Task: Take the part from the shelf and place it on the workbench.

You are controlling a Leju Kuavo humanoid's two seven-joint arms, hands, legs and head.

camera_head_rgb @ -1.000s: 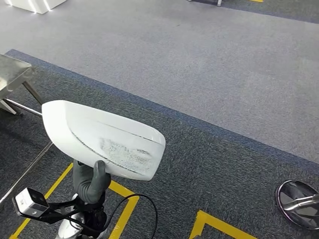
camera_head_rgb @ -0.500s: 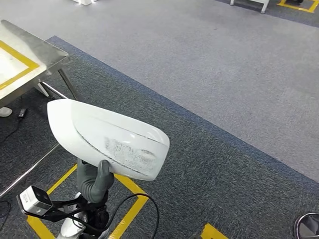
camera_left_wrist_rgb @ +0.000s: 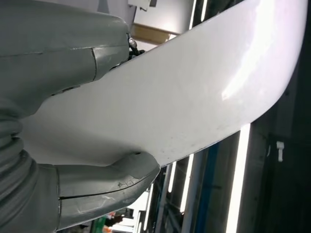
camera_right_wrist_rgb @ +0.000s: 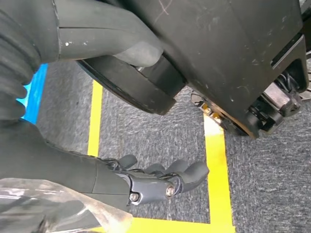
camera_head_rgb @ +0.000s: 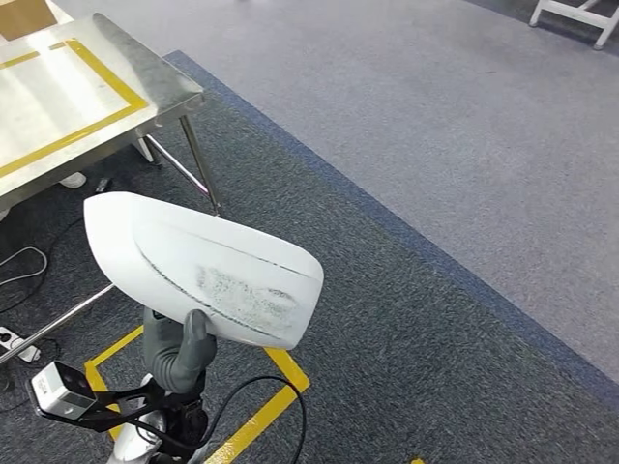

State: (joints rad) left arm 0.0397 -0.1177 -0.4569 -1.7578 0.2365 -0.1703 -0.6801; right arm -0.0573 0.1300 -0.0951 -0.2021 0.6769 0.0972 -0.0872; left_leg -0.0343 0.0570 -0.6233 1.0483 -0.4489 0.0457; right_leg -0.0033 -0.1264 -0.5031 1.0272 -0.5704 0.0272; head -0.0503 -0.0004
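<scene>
A long white curved part (camera_head_rgb: 204, 266) sits crosswise above the dark carpet in the head view, and my left hand (camera_head_rgb: 175, 348) grips it from below near its middle. Up close, the part (camera_left_wrist_rgb: 190, 92) lies between the thumb and the fingers (camera_left_wrist_rgb: 106, 187) of that hand. The steel workbench (camera_head_rgb: 157, 82), marked with a yellow tape rectangle, stands at the upper left, apart from the part. My right hand (camera_right_wrist_rgb: 146, 179) hangs over the floor, holding nothing, its fingers lightly curved and apart from the thumb.
Slanted bench legs (camera_head_rgb: 197, 164) reach down to the carpet, with cables and a power strip (camera_head_rgb: 14, 338) on the floor under the bench. Yellow floor tape (camera_head_rgb: 270, 406) runs below the part. Lighter grey floor (camera_head_rgb: 438, 97) spreads to the right.
The whole view has swung: the workbench now shows much more at the upper left, and the round metal thing at the lower right has left the picture. My left hand still holds the part.
</scene>
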